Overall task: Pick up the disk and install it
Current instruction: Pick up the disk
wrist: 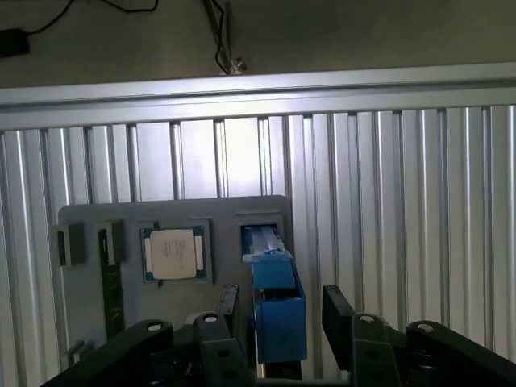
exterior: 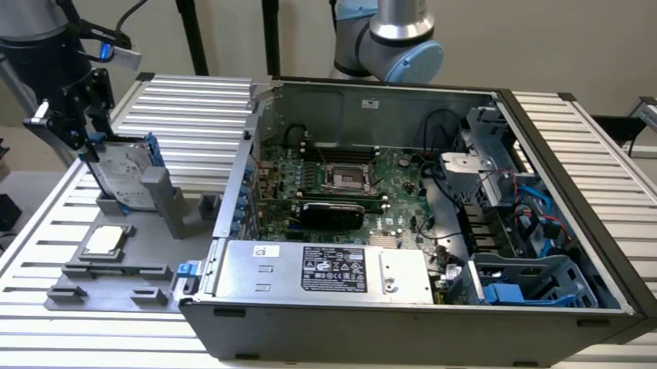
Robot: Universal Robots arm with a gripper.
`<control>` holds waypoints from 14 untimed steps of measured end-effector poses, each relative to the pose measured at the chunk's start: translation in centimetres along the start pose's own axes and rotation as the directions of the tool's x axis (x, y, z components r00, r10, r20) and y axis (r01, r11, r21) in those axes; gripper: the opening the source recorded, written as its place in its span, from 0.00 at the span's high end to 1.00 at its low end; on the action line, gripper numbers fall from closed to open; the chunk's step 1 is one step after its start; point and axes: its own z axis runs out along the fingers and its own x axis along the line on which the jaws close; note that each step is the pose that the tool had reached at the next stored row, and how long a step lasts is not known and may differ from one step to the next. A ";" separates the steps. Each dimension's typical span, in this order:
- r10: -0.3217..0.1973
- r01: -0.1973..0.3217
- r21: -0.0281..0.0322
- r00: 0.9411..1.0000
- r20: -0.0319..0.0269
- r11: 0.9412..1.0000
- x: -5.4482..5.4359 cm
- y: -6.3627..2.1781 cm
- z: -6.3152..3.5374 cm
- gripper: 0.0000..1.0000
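Note:
The disk, silver-grey with a white label and a blue carrier frame, stands on edge in a slot of the grey fixture plate at the exterior view's left. My gripper hangs over its upper end. In the wrist view the disk's blue frame edge runs between my two black fingers. The gripper straddles it, open, with a narrow gap showing on each side.
A small square silver chip lies in the fixture beside the disk. The open computer case takes up the middle and right, with its motherboard, a grey box with a black label and blue drive bays. A slatted aluminium table lies underneath.

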 end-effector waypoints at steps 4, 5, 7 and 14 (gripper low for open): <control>-0.001 0.001 0.001 1.000 0.000 1.000 0.0 0.05 0.74 0.46; -0.003 0.003 0.002 1.000 0.000 1.000 0.0 0.06 0.92 0.46; -0.007 0.007 0.003 1.000 0.000 1.000 0.0 0.06 1.20 0.46; -0.029 0.029 0.007 1.000 0.000 1.000 0.0 0.08 1.43 0.46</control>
